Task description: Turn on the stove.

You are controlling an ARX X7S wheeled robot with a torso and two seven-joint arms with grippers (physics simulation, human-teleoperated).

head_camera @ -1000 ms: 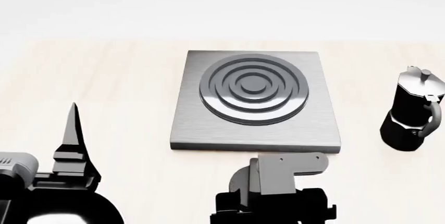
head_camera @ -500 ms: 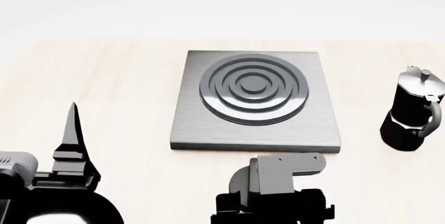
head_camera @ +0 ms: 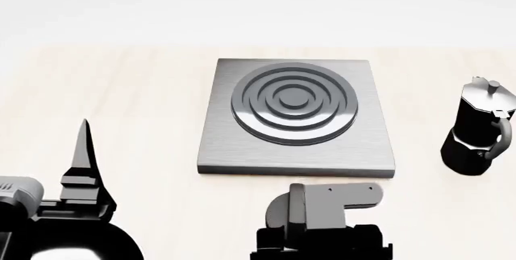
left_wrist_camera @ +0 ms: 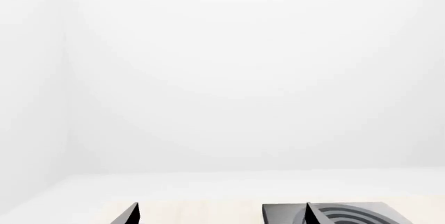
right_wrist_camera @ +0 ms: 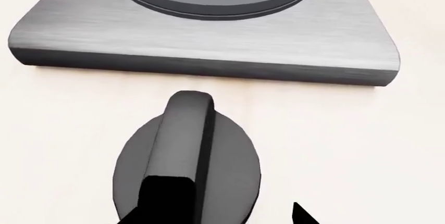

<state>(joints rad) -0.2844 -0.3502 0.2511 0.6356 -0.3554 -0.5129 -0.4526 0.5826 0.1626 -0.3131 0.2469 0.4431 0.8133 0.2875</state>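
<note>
Pale wood bench: stove (head_camera: 296, 115) plate centre, its knob (right_wrist_camera: 187, 161) just off the near edge, directly under the right gripper (right_wrist_camera: 230, 216), fin running toward the plate. Right jaws straddle the fin, grip unclear; left gripper (head_camera: 82, 151), well apart, jaws spread.

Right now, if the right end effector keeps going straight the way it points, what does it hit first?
Most likely the stove's knob: it fills the right wrist view just ahead of the right end effector, its fin nearest. How close is unclear.
</note>
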